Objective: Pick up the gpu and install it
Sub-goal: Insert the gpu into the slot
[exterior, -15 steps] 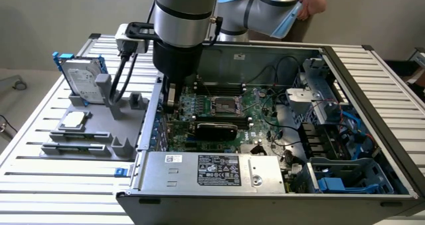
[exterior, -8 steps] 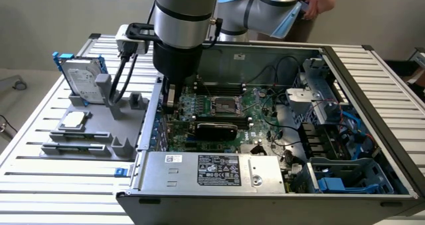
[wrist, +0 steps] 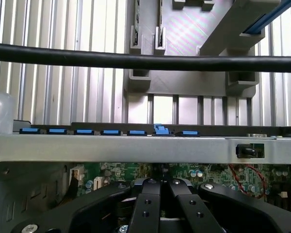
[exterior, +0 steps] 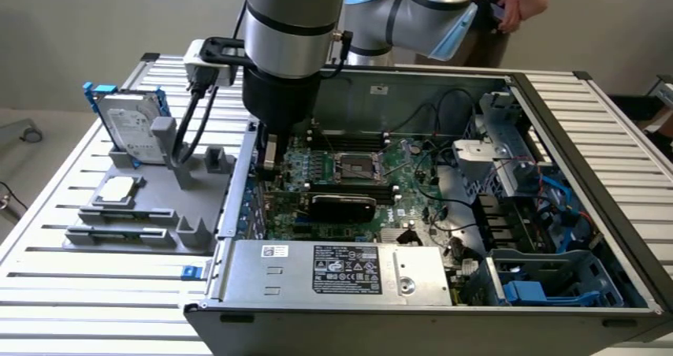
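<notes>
Slatted table (exterior: 63, 293): I see my claw (wrist: 160, 187) pinched shut inside the case (exterior: 421, 324), beside one seated gpu (exterior: 342, 206).

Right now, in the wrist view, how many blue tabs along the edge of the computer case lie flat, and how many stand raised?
Flat blue tabs: 6
Raised blue tab: 1
Total: 7

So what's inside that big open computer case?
Inside the computer case: a green motherboard with the black gpu seated across it, cables, a silver power supply at the front. The shut tool reaches down inside. The arm hides the board's part behind it.
</notes>
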